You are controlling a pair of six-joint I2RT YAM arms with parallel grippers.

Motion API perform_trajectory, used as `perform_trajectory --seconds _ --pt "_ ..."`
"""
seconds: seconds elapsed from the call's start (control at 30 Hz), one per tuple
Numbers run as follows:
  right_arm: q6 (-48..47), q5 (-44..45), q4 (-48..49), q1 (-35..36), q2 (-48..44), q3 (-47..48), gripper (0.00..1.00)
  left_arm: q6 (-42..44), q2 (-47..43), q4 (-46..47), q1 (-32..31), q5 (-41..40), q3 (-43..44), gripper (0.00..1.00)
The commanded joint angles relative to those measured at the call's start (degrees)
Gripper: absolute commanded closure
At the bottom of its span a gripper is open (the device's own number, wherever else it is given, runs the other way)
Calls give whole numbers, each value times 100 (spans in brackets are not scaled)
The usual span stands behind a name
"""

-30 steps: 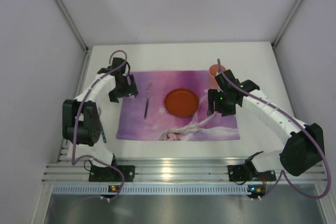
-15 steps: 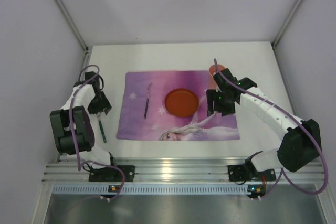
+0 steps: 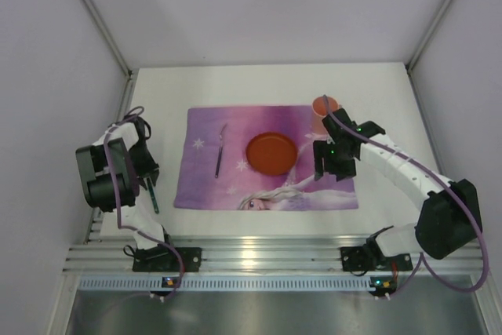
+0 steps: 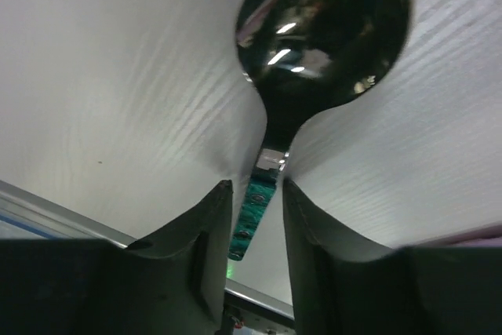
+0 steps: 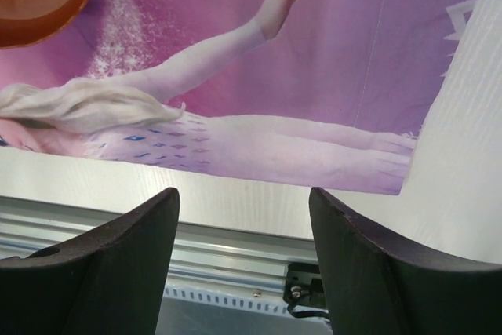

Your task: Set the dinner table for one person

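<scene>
Left gripper (image 4: 257, 186) sits low at the left side of the dinner table (image 3: 235, 84), its jaws parted only narrowly, one on each side of the green handle of a spoon (image 4: 321, 29). From the wrist view I cannot tell whether the fingers actually pinch the handle or merely flank it. The spoon lies on the bare white tabletop just left of the purple placemat (image 3: 314, 190), bowl pointing away from the rail (image 3: 259, 255) along the near edge. The tabletop fills the floor of the white enclosure, with the placemat spread in its middle. On the mat's left part lies a fork (image 3: 220, 151), roughly lengthwise front to back. An orange plate (image 3: 271, 153) rests at the mat's centre, apart from the fork. An orange cup (image 3: 323, 105) stands upright at the mat's far right corner. Right gripper (image 5: 243, 194) hangs above the mat's near right area, jaws spread wide and holding nothing.
</scene>
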Motion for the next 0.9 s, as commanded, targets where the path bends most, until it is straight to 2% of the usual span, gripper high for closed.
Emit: perform_trajectory --seconds 0.0,0.1,0.13,0.17,0.4,0.6,0.7,0.87 --pt "-57 62 137 -178 -10 15 32 37 794 493 51 276 -71 64" --pt "-119 27 189 -362 139 68 32 46 1128 449 51 258 211 87" --pt "-128 18 207 -389 218 94 32 37 1277 449 51 250 290 98" --pt "-128 -8 233 -415 253 112 33 20 1348 423 51 241 508 100" --pt "-198 -8 216 -512 403 568 34 -191 1270 -156 8 539 2073 100" --pt "-225 -8 -39 -556 122 1060 34 -498 875 -947 -405 811 3524 100" --pt "-207 0 -214 -600 -185 1158 33 -849 454 -984 -923 969 3841 100" --pt "-119 271 -662 -723 -1002 1070 32 -1623 57 -949 -2460 1381 4009 100"
